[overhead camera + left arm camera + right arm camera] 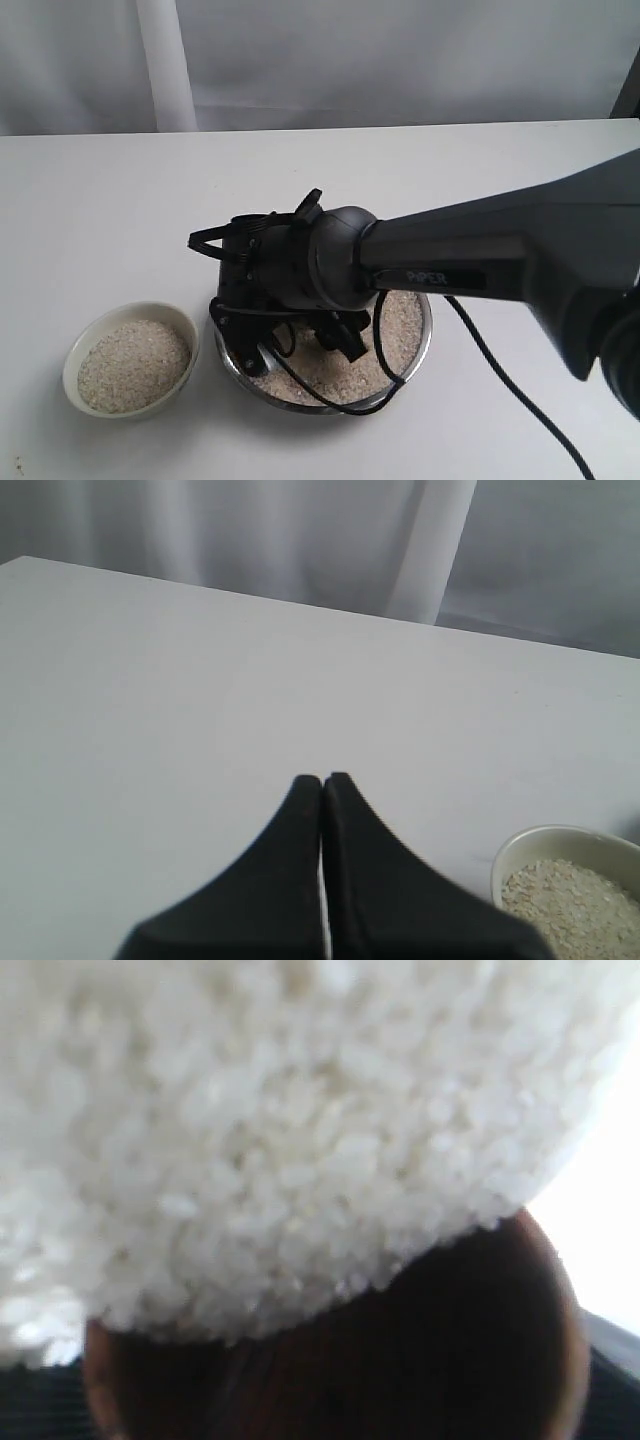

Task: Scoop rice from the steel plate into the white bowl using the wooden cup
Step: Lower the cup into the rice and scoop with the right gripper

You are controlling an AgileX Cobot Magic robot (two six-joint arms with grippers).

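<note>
My right gripper (300,338) reaches down into the steel plate (427,335) and hides the wooden cup in the exterior view. Up close in the right wrist view, the wooden cup (450,1360) shows its dark outside, its mouth pushed into the rice (280,1130); the fingers themselves are hidden there. More rice (400,322) covers the plate. The white bowl (72,360) stands left of the plate, nearly full of rice (133,365). My left gripper (322,780) is shut and empty over bare table, with the bowl (515,845) off to one side.
The white table (120,220) spreads around plate and bowl. A black cable (500,370) trails from the right arm over the plate's near rim and across the table. A pale curtain hangs behind the far edge.
</note>
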